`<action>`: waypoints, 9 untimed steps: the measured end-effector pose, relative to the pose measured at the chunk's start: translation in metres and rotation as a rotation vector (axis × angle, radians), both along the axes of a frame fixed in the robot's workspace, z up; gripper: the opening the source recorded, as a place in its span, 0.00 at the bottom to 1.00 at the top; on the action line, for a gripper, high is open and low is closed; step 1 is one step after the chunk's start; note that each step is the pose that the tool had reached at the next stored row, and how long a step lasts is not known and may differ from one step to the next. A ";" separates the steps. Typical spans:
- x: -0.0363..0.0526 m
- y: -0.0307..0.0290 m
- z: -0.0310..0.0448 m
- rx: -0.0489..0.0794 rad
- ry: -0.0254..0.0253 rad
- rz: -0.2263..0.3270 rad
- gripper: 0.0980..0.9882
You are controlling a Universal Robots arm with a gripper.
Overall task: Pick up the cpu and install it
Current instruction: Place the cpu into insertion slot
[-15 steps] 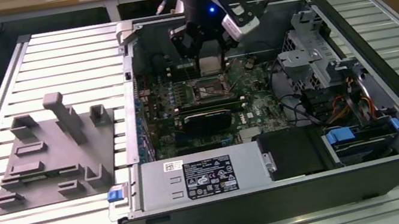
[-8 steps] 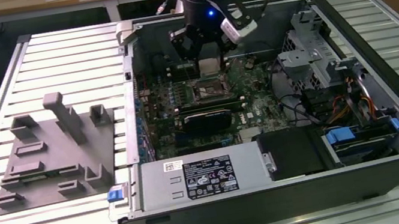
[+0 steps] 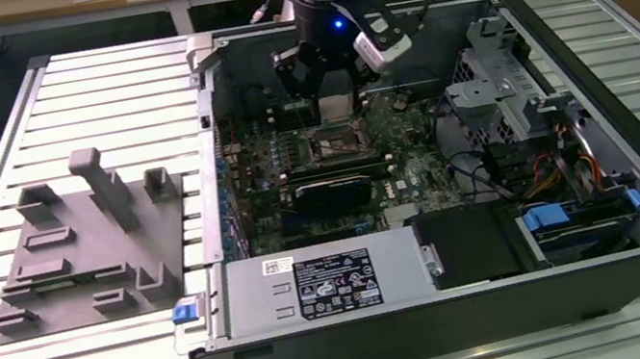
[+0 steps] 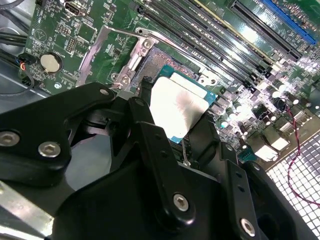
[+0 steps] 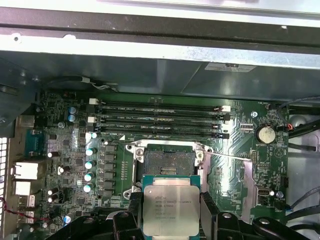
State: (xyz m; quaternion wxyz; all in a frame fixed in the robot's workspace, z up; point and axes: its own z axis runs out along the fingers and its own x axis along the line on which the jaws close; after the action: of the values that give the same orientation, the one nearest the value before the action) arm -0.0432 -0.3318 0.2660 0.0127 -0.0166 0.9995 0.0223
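Slatted metal table carries an open case lying on its side, board facing up. My claw hangs inside the case above the socket. It is closed part-way on the cpu, one of my fingers on each of two opposite edges, and it holds nothing else. The cpu is clear of the board, overlapping one edge of the socket, not seated.

Orientation: the metal lid faces away from the board, toward my wrist, and the chip looks about level. It is near square, so I find no clear long axis. Its edges run parallel to the socket's sides.

Risks, as judged:
- The grip is on thin edges only, so a slip or tilt could drop a corner onto the socket contacts and bend them.
- A small offset, or the wrong keying, would stop it seating.
- The lever lies close by, and a finger could foul it on descent.
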 end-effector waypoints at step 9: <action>0.0000 0.0000 -0.0002 0.000 0.0000 0.000 0.50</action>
State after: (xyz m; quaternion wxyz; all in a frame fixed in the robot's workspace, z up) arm -0.0432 -0.3318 0.2658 0.0127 -0.0166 0.9995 0.0223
